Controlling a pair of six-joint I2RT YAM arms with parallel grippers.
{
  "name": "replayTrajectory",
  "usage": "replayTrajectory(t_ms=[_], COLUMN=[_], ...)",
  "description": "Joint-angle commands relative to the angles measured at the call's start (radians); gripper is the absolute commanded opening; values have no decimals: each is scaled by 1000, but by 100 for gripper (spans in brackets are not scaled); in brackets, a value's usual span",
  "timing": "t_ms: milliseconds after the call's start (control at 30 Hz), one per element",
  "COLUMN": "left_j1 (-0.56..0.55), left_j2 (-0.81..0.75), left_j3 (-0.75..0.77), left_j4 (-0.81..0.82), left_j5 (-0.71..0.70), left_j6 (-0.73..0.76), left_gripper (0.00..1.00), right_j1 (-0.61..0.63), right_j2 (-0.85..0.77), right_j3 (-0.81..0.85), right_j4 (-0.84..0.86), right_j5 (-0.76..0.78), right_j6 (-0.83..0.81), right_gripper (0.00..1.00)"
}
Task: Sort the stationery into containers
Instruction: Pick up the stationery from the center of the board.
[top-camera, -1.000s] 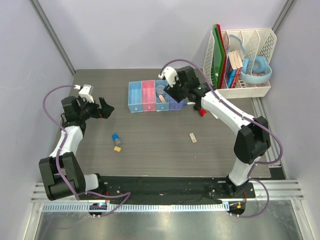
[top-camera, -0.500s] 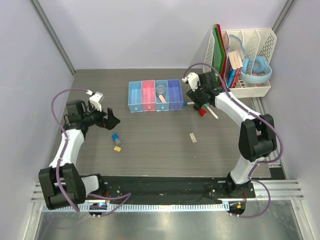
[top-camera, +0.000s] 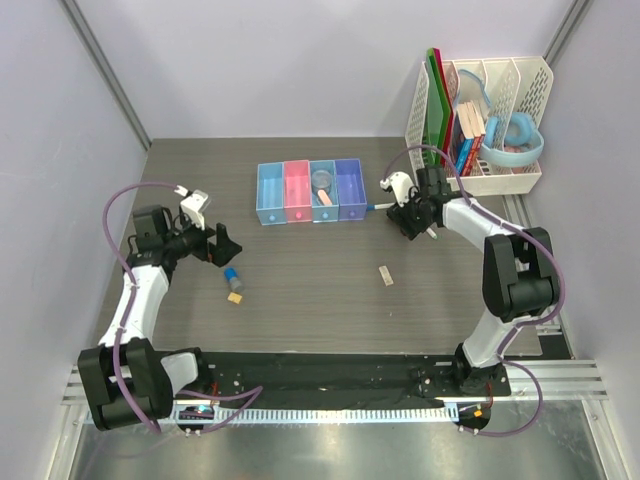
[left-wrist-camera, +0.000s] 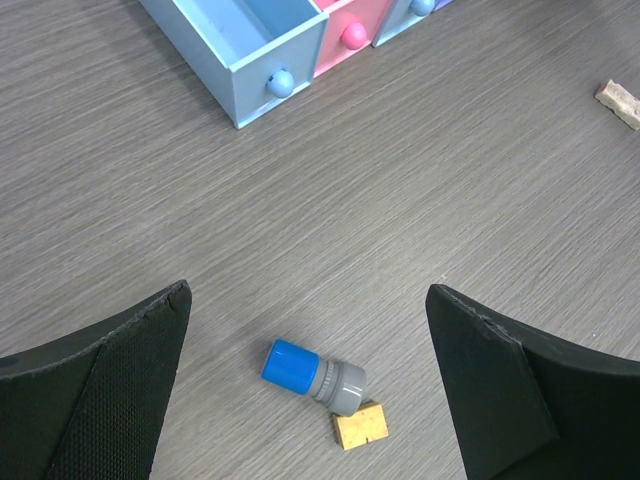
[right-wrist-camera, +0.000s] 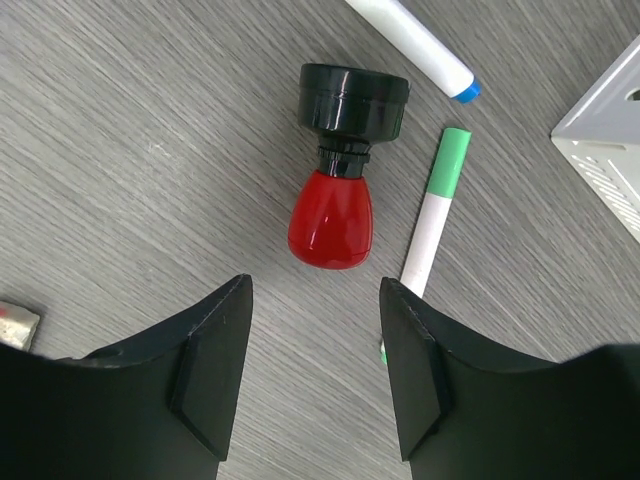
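Four joined bins (top-camera: 269, 195) stand in a row at mid-table: light blue, pink, light blue, violet-blue. The third bin holds a clear tape roll (top-camera: 322, 180) and a pink eraser (top-camera: 325, 198). My left gripper (top-camera: 225, 245) is open and empty well above the table, behind a blue-capped cylinder (left-wrist-camera: 313, 377) and a tiny yellow piece (left-wrist-camera: 360, 425), which lie touching each other. My right gripper (right-wrist-camera: 315, 290) is open and empty over a red-black piece (right-wrist-camera: 343, 160), next to a green-capped white pen (right-wrist-camera: 432, 215) and a blue-tipped white pen (right-wrist-camera: 415, 45). A beige eraser (top-camera: 385, 275) lies alone.
A tall white perforated file rack (top-camera: 520, 120) with books, green boards and a light-blue ring stands at the back right; its corner (right-wrist-camera: 605, 140) shows in the right wrist view. The light blue bin's front wall (left-wrist-camera: 225, 75) lies ahead of my left gripper.
My right gripper has moved from over the bins to the right and down, over the red-black piece. My left gripper has moved right and nearer, towards the blue-capped cylinder.
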Motion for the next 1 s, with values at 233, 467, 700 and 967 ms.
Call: replayTrajectory(t_ms=[233, 467, 700, 967], left_j1=[-5, -5, -5, -5], left_j2=[-54, -57, -61, -64], left_j3=[-22, -22, -25, -31], left_j4=[5, 3, 5, 6], left_j5=[-2, -24, -36, -37], left_j6=[6, 4, 10, 14], left_gripper=[100, 100, 100, 100], right_j1=[-70, -77, -84, -96], right_j2=[-34, -14, 32, 79], right_j3=[-46, -55, -47, -56], right_j4=[107, 144, 176, 224], right_j5=[-177, -199, -220, -216], right_j6=[-47, -55, -49, -35], right_gripper=[59, 58, 58, 54])
